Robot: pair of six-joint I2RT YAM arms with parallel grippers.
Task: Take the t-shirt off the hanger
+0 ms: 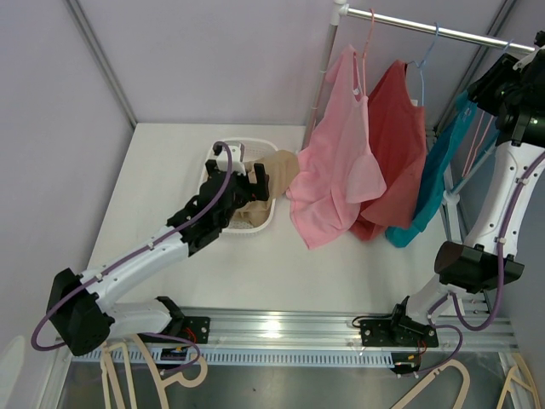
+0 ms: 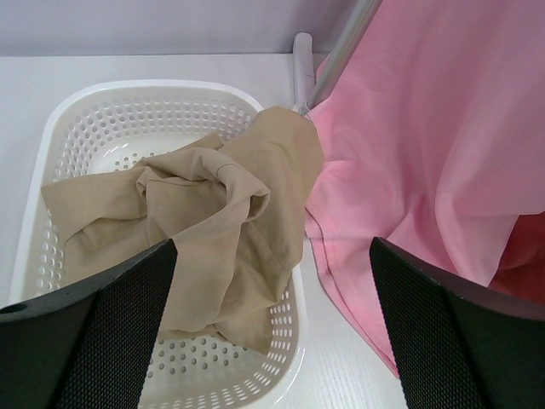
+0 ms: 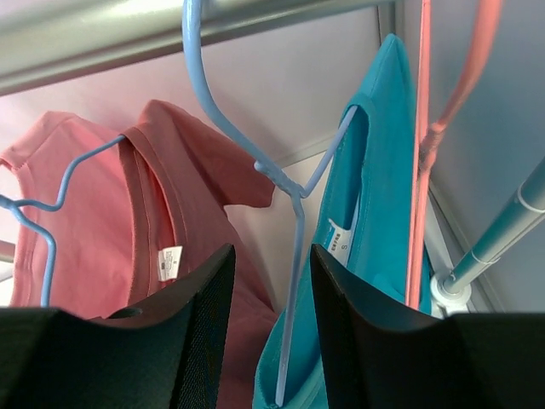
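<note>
Three t-shirts hang on a metal rail (image 1: 426, 28): a pink one (image 1: 336, 162), a red one (image 1: 396, 136) and a teal one (image 1: 430, 183). My right gripper (image 1: 504, 85) is up by the rail at the teal t-shirt (image 3: 375, 196). In the right wrist view the gripper (image 3: 268, 256) is open, and the thin wire of the light blue hanger (image 3: 294, 247) that carries the teal t-shirt stands between the jaws, nearer the right one. My left gripper (image 1: 254, 183) is open and empty over a white basket (image 1: 223, 162).
The basket (image 2: 153, 89) holds a crumpled tan t-shirt (image 2: 213, 221) that spills over its far right rim. The pink t-shirt (image 2: 426, 128) hangs just right of it. A pink hanger (image 3: 426, 136) hangs beside the teal t-shirt. Beige hangers (image 1: 128, 366) lie below the table's front rail.
</note>
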